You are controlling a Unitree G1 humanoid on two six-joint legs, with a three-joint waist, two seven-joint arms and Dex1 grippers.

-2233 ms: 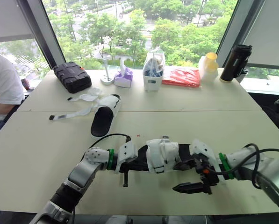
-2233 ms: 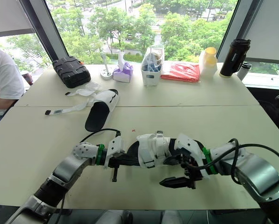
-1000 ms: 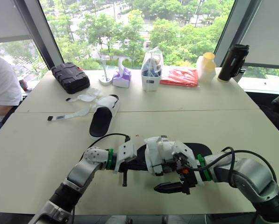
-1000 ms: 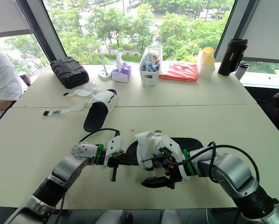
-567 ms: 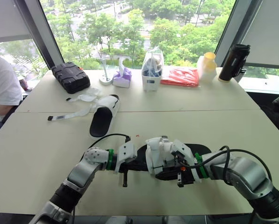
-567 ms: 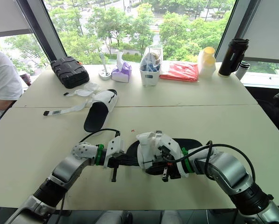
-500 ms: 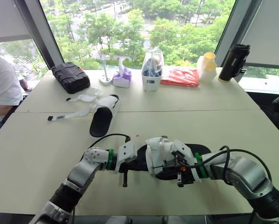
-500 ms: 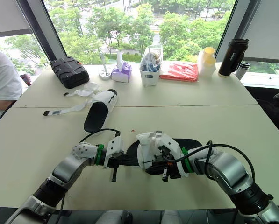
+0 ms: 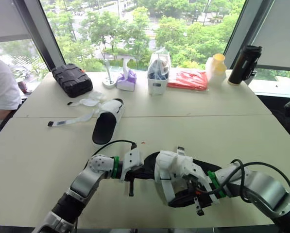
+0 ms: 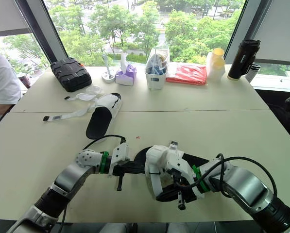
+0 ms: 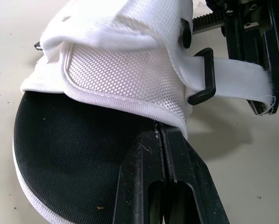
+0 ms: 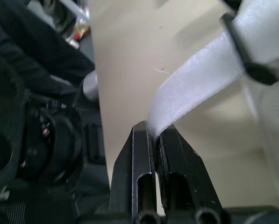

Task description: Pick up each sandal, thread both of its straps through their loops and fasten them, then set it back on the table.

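Sandal [image 9: 174, 170], beige table [image 9: 208, 131], windows [image 9: 135, 29] beyond: left tool [image 11: 160, 128] rests shut against sole [image 11: 74, 140], right tool [image 12: 153, 130] clamps strap [image 12: 195, 79].

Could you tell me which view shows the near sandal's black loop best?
The left wrist view: the loop shows whole, with the white strap passed through it. The right wrist view catches one edge; the eye views leave it unclear.

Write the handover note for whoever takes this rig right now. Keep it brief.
Left tool: shut empty against the near sandal's sole edge.
Right tool: shut on its strap end, past the black loop.
Done: that strap is through its loop, not fastened.
Left: fasten it; check its other strap; then the far sandal, lying on the table with straps loose.
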